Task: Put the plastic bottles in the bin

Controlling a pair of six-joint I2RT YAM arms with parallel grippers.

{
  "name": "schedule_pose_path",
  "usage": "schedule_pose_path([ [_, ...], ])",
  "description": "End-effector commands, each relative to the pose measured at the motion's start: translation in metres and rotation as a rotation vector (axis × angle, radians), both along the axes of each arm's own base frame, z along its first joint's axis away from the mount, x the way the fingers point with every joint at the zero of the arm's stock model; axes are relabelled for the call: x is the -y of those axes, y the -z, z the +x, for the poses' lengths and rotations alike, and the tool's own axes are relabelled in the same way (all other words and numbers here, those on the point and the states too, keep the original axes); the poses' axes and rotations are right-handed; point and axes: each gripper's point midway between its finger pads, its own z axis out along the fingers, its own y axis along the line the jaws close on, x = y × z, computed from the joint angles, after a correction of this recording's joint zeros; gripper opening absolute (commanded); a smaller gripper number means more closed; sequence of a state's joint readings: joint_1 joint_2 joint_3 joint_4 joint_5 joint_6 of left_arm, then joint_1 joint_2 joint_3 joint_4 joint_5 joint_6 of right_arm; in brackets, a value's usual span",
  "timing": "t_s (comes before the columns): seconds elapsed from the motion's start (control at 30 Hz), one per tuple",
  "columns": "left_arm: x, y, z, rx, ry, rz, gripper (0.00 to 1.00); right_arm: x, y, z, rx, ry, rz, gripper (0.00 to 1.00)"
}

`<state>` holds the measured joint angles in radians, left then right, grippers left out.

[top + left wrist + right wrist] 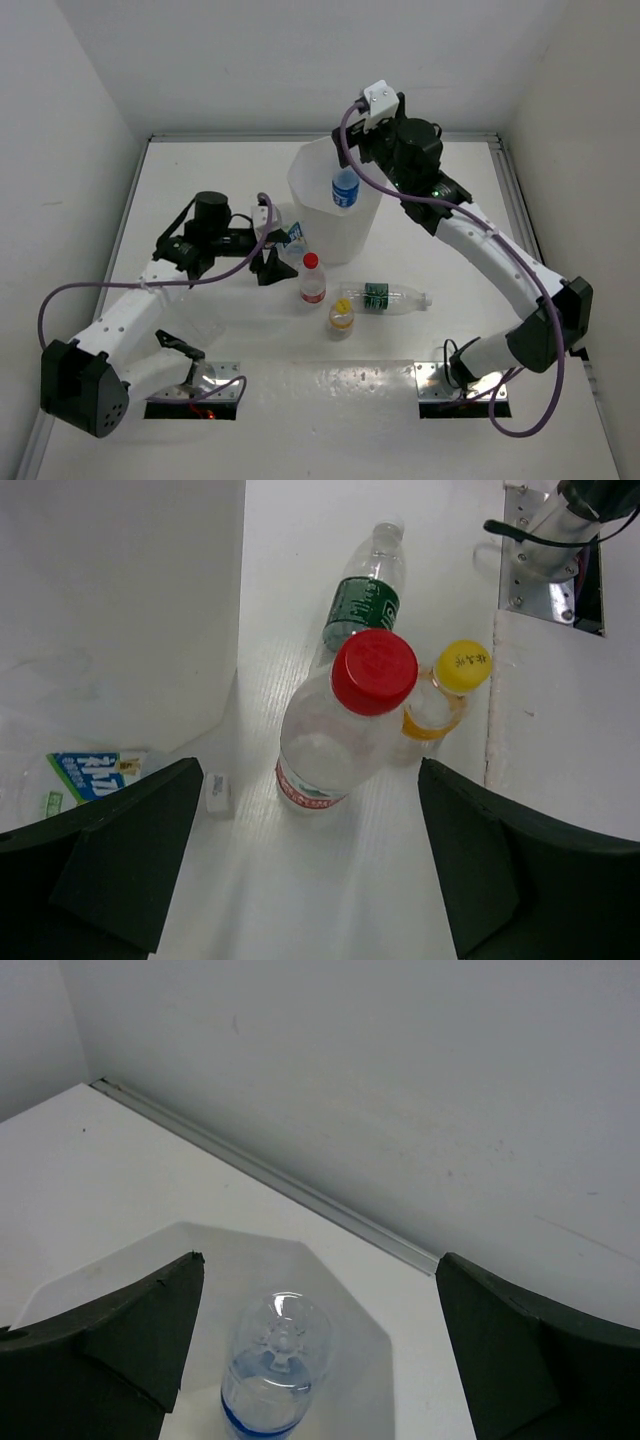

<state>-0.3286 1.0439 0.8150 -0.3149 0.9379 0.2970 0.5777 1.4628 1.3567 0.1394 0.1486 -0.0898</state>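
Blue-labelled bottle (345, 188) inside bin (303, 196), right tool (318, 1270) spread.

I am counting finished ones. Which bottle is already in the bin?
The blue-banded bottle, within the bin's rim under the right end effector; the rest stand or lie on the table outside it.

Overhead camera looks down; both wrist cameras (close in) apparently see the bin (340, 235).

Either side of the bin (335, 235), the left arm (125, 315) and right arm (490, 250) share white links, black joints, looping purple cables and matte black wedge-shaped fingers (110, 860).
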Motion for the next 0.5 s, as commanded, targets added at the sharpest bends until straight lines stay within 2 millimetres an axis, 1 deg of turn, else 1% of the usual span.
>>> schedule_pose_path([
  [0.0,0.022,-0.011,0.008,0.087,0.035,-0.021,0.96,0.018,-0.05,-0.022,0.033,0.008,0.083,0.97],
  [0.03,0.026,-0.014,0.007,0.103,0.049,-0.028,0.96,0.026,-0.055,-0.028,0.024,0.014,0.088,0.97],
  [0.07,0.029,-0.007,0.005,0.081,0.058,-0.026,0.94,0.026,-0.057,-0.03,0.019,0.006,0.095,0.97],
  [0.1,0.035,-0.009,0.0,0.089,0.082,-0.031,0.94,0.035,-0.053,-0.031,-0.025,0.022,0.121,0.97],
  [0.13,0.038,-0.005,-0.002,0.077,0.093,-0.026,0.93,0.037,-0.034,-0.037,-0.104,0.003,0.089,0.97],
  [0.17,0.04,-0.003,-0.004,0.077,0.102,-0.027,0.93,0.057,-0.039,-0.04,-0.113,0.035,0.115,0.97],
  [0.2,0.044,0.0,-0.007,0.067,0.116,-0.023,0.92,0.065,-0.02,-0.047,-0.174,0.044,0.096,0.97],
  [0.23,0.044,-0.001,-0.006,0.078,0.116,-0.028,0.92,0.075,-0.02,-0.052,-0.18,0.061,0.099,0.97],
  [0.27,0.047,0.001,-0.008,0.07,0.127,-0.024,0.9,0.093,-0.013,-0.049,-0.202,0.094,0.111,0.97],
  [0.3,0.05,0.003,-0.008,0.07,0.126,-0.028,0.87,0.099,-0.006,-0.052,-0.226,0.103,0.11,0.97],
  [0.33,0.051,0.004,-0.007,0.062,0.123,-0.031,0.85,0.105,0.009,-0.061,-0.262,0.1,0.104,0.97],
  [0.37,0.054,0.004,-0.009,0.057,0.13,-0.041,0.81,0.126,0.014,-0.057,-0.274,0.155,0.111,0.97],
  [0.4,0.055,0.005,-0.006,0.052,0.118,-0.042,0.78,0.127,0.029,-0.062,-0.316,0.139,0.099,0.97],
  [0.43,0.058,0.007,-0.01,0.044,0.128,-0.044,0.76,0.139,0.035,-0.068,-0.323,0.161,0.099,0.97],
  [0.47,0.061,0.006,-0.014,0.042,0.138,-0.05,0.73,0.146,0.053,-0.072,-0.364,0.167,0.08,0.97],
])
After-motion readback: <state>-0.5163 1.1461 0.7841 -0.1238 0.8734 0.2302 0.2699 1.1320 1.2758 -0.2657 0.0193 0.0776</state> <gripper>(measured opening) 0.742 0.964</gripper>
